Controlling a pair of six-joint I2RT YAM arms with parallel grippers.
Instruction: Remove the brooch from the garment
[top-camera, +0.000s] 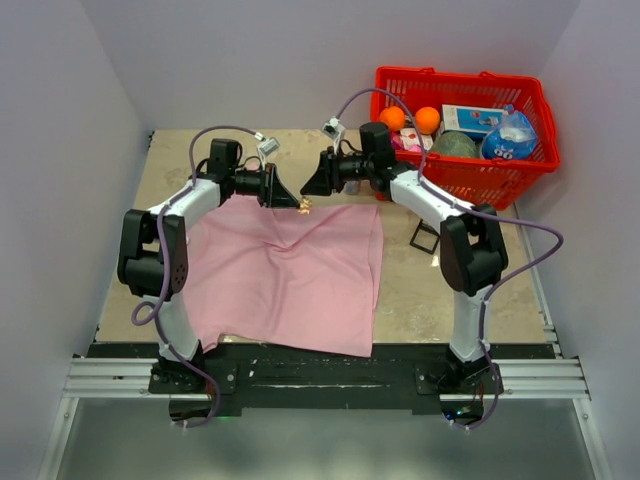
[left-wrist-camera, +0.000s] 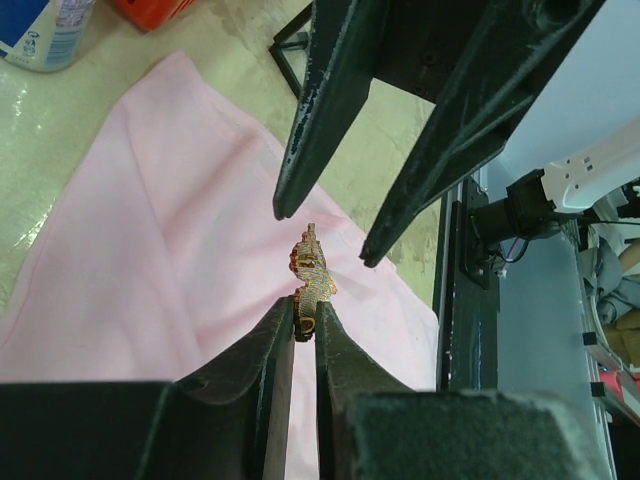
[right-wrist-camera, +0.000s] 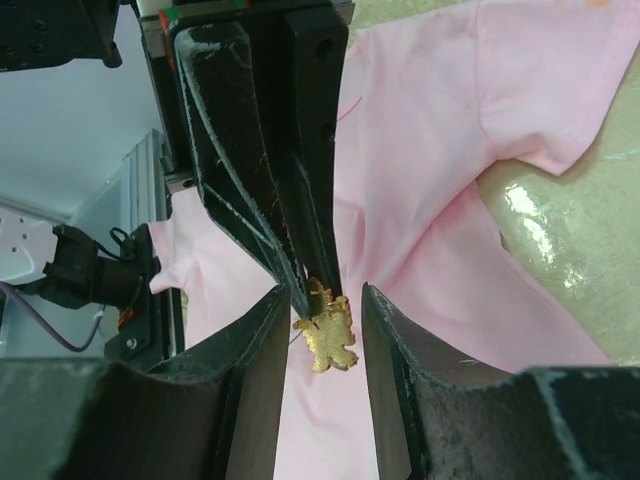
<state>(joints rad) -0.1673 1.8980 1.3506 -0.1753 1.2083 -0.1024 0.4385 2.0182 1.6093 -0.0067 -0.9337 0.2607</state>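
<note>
The brooch (top-camera: 304, 206) is a tiny golden piece at the far edge of the pink garment (top-camera: 290, 275), whose creases run toward it. My left gripper (top-camera: 297, 203) is shut on the brooch; in the left wrist view (left-wrist-camera: 305, 305) the brooch (left-wrist-camera: 312, 268) sticks out past the closed tips, above the garment (left-wrist-camera: 170, 230). My right gripper (top-camera: 307, 187) faces it, open. In the right wrist view (right-wrist-camera: 322, 300) its two fingers stand on either side of the brooch (right-wrist-camera: 330, 338) without touching it. The left gripper (right-wrist-camera: 315, 285) comes in from the left, nearly level, over the garment (right-wrist-camera: 450, 150).
A red basket (top-camera: 462, 75) stands at the back right with two oranges (top-camera: 428, 119), a blue bag (top-camera: 510, 140) and other items. A small black frame (top-camera: 425, 235) lies on the table right of the cloth. Walls close in on both sides.
</note>
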